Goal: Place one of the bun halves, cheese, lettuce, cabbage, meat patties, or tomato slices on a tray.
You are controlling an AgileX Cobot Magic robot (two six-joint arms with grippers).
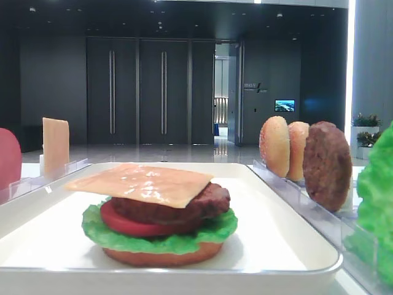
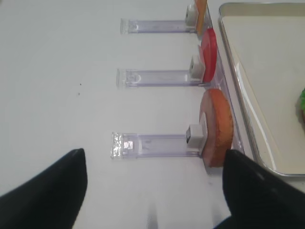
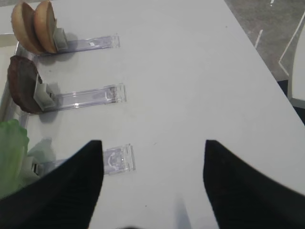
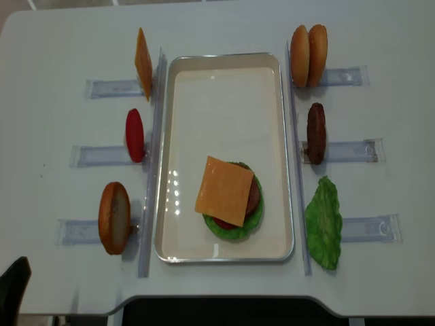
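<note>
On the white table (image 4: 224,27), the tray (image 4: 224,64) sits mid-surface, cheese (image 4: 225,190) topping a stack near its front edge; dark doors (image 1: 138,92) behind. Left gripper (image 2: 152,191) and right gripper (image 3: 152,181) gape apart.

White table (image 4: 217,20); clear slotted racks (image 4: 102,88) either side; dark double doors (image 1: 138,92) and small lit screen (image 1: 284,105) behind.

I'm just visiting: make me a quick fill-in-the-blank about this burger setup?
1. On the tray, the stack's top layer is the ____.
2. The stack's lowest layer is a ____ half.
3. The red tomato slice stands on the tray's ____ side in the overhead view.
4. The right rack holding buns has ____ of them.

Answers: cheese; bun; left; two
</note>
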